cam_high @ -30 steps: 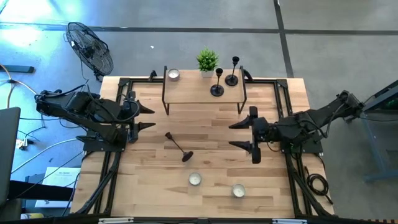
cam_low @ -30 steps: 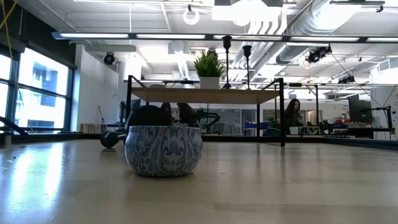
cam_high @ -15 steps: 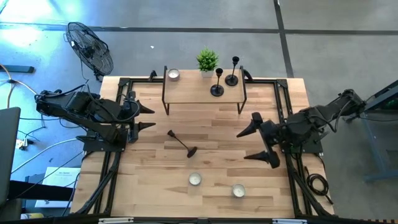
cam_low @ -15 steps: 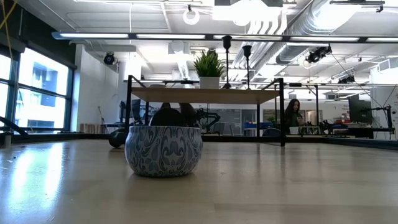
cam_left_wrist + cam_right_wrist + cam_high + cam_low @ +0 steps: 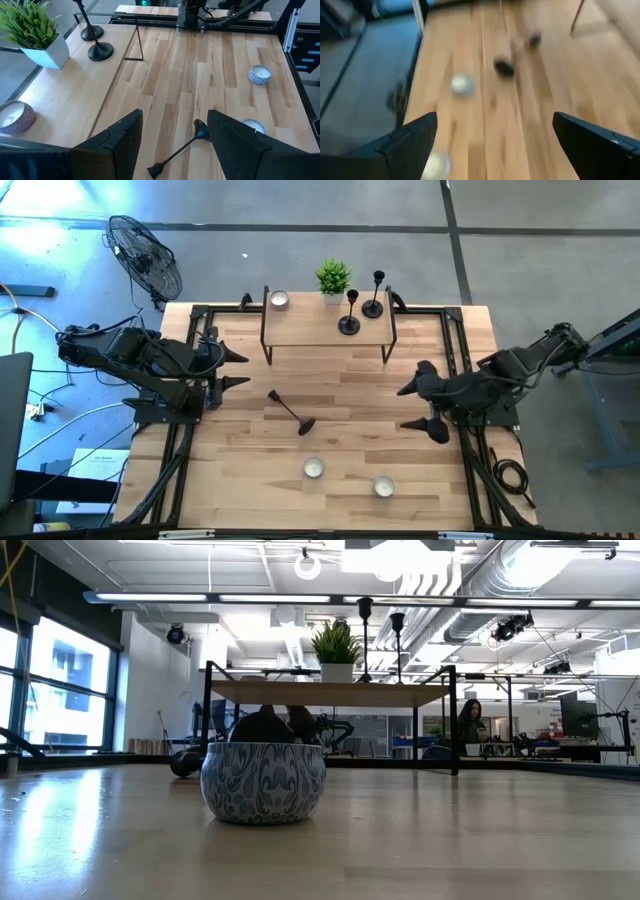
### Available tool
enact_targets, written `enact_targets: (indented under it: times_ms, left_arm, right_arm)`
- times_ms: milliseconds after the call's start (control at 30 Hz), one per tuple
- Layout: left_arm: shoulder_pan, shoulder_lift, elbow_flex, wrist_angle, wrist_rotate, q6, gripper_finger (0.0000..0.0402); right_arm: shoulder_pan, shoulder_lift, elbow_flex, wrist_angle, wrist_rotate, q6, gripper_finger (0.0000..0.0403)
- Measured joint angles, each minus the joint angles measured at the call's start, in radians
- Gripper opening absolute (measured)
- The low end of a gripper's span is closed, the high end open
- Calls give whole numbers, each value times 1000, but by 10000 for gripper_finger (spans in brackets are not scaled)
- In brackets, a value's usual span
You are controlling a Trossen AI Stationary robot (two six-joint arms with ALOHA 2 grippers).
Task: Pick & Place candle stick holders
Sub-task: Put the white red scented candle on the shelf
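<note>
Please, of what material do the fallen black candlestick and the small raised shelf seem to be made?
The fallen black candlestick looks like matte black metal: thin stem, no shine. The small raised shelf seems to be a pale wood board with visible grain, on thin dark, probably metal legs.

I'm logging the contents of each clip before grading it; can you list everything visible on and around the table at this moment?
candle stick holders: three, black; two upright on the shelf's right end, one lying on its side at mid-table.
tealight candles: three, white; one on the shelf's left end, two on the table near its front edge.
potted plant: one, green in a white pot, on the shelf.
shelf: one, light wood on black legs, at the table's back.
table: one, light wood.
fan: one, black, on the floor beyond the table's left corner.
left gripper: open, waiting at the left edge.
right gripper: open, empty, right of centre.
</note>
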Motion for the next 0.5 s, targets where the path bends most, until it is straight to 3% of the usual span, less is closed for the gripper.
enact_targets:
  times_ms: [167, 500]
  left_arm:
    - [0, 0, 0, 0, 0, 0, 218]
    - [0, 0, 0, 0, 1, 0, 218]
  right_arm:
    - [19, 27, 0, -130, -126, 141, 390]
    - [-45, 133, 0, -218, -90, 467, 390]
